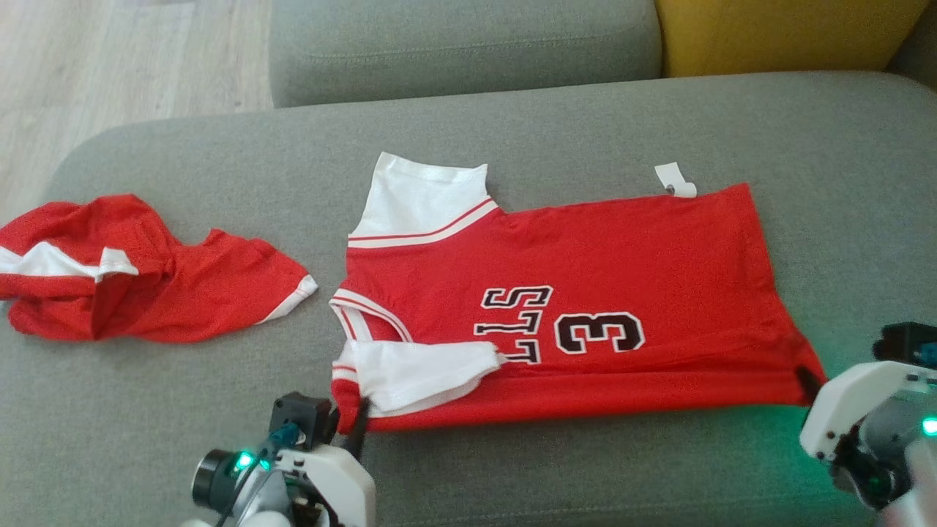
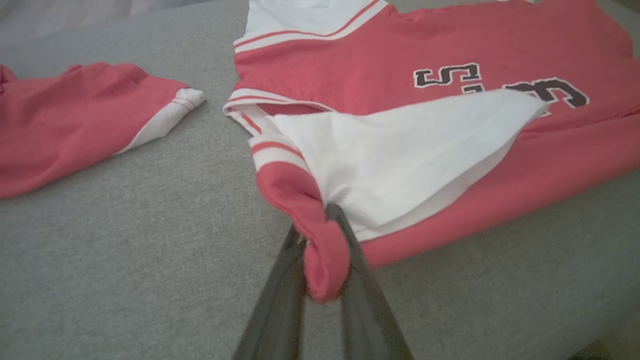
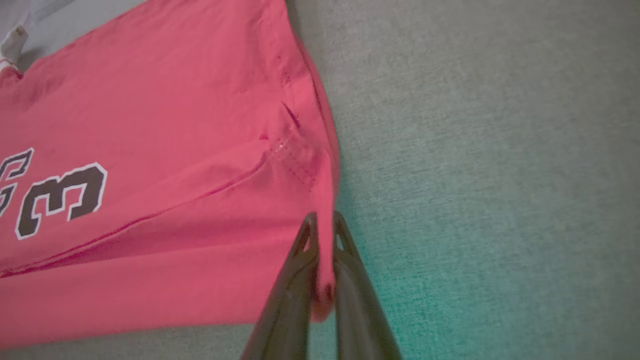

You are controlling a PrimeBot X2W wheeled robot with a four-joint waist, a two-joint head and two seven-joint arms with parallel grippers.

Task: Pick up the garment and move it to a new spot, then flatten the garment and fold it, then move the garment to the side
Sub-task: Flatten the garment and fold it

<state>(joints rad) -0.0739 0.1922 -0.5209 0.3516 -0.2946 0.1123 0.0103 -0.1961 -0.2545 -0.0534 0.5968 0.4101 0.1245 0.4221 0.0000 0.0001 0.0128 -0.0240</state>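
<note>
The garment point(image 1: 585, 293) is a red jersey with white sleeves and a black "3", spread on the grey sofa seat point(image 1: 512, 476), collar end to the left. Its near white sleeve point(image 2: 400, 155) lies folded over the front. My left gripper point(image 1: 350, 424) is shut on the near shoulder corner; the left wrist view shows red fabric bunched between the fingers of that gripper point(image 2: 315, 225). My right gripper point(image 1: 809, 380) is shut on the near hem corner, and in the right wrist view the red edge runs down between its fingers point(image 3: 325, 220).
A second red and white garment point(image 1: 132, 271) lies crumpled at the seat's left end. A white tag point(image 1: 675, 179) sticks out at the jersey's far edge. A grey back cushion point(image 1: 461, 44) and a yellow cushion point(image 1: 783, 33) stand behind; wooden floor point(image 1: 110, 73) lies far left.
</note>
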